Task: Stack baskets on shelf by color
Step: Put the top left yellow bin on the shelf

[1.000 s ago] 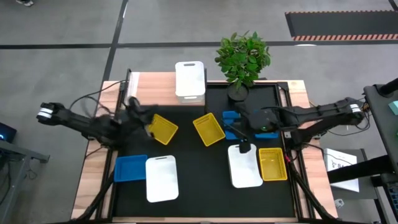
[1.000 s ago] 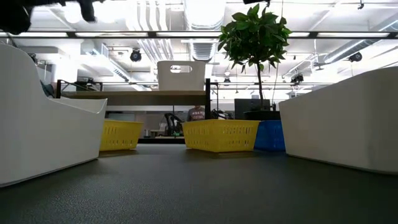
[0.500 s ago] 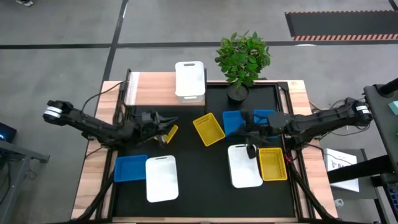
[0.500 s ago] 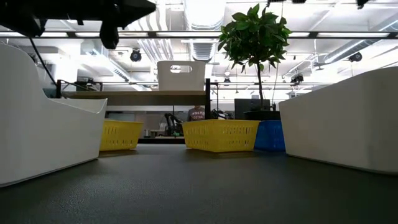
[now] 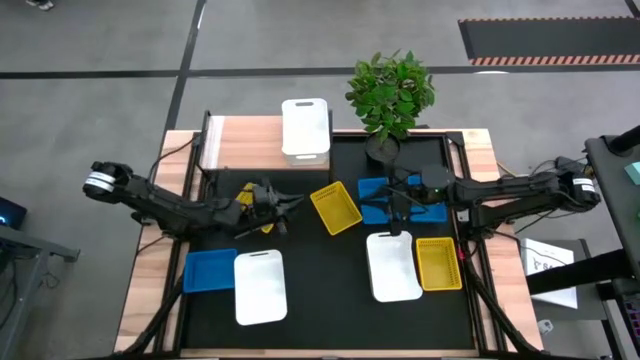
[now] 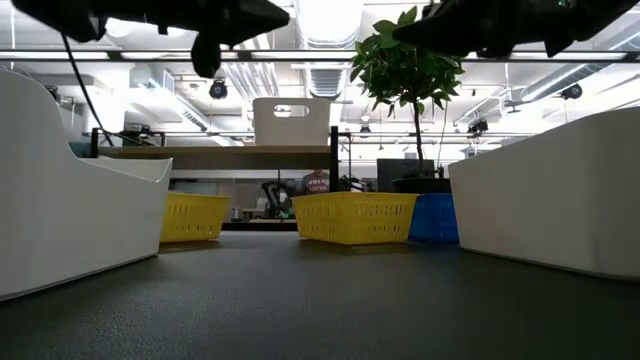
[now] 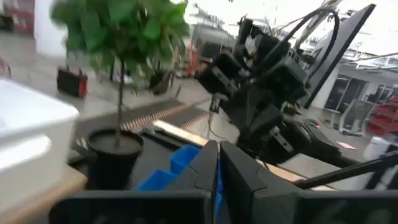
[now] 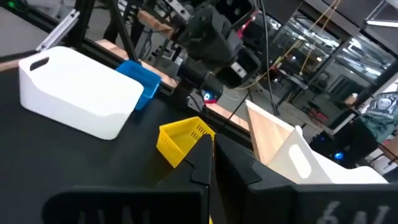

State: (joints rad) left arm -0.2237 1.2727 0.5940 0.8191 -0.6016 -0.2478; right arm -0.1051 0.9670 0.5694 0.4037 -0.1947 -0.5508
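A white basket (image 5: 305,128) stands on the light-wood shelf (image 5: 245,142) at the table's far left. On the black table lie two yellow baskets (image 5: 335,207) (image 5: 437,263), two white ones (image 5: 260,287) (image 5: 392,265), a blue one (image 5: 210,270) and two blue ones (image 5: 375,190) under my right arm. A third yellow basket (image 5: 256,227) is mostly hidden under my left arm. My left gripper (image 5: 290,200) (image 7: 217,163) is shut, empty, above the table beside the middle yellow basket. My right gripper (image 5: 388,203) (image 8: 209,155) is shut, empty, facing it across that basket.
A potted plant (image 5: 390,95) stands at the far edge, right of the shelf. The table has raised wooden edges (image 5: 150,300). The low view shows both arms (image 6: 200,20) (image 6: 490,25) high above the baskets.
My left gripper has travelled toward the table's right, over the left yellow basket, sinking a little and rolling. My right gripper has come down and tipped up from pointing downward to level. Both have stayed shut. No basket has moved.
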